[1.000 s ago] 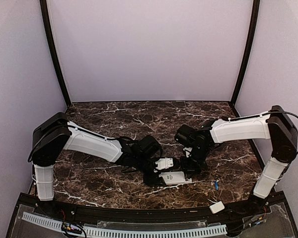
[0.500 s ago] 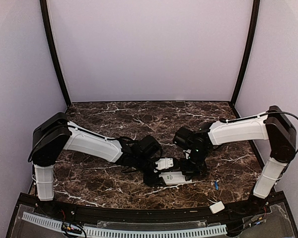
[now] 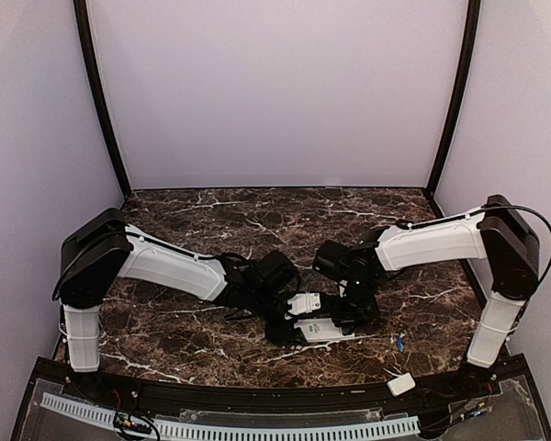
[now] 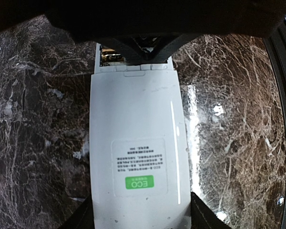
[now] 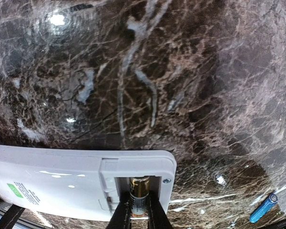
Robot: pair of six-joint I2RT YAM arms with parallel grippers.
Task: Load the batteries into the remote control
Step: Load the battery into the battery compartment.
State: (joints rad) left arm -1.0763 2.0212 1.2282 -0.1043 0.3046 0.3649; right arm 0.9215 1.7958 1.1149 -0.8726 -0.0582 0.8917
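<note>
Currently right claw point(image 5: 138, 196) pinches battery point(image 5: 139, 185)

The right gripper point(image 5: 139, 202) is hiding most of the battery point(image 5: 139, 187) between its fingers. The remote control point(image 5: 76, 179) is running off the right wrist view's left edge. The left wrist view is cutting off its bottom end, and dark gripper parts are covering its top end. From above, the loose battery point(image 3: 399, 343) is showing only as a blue speck.
</note>
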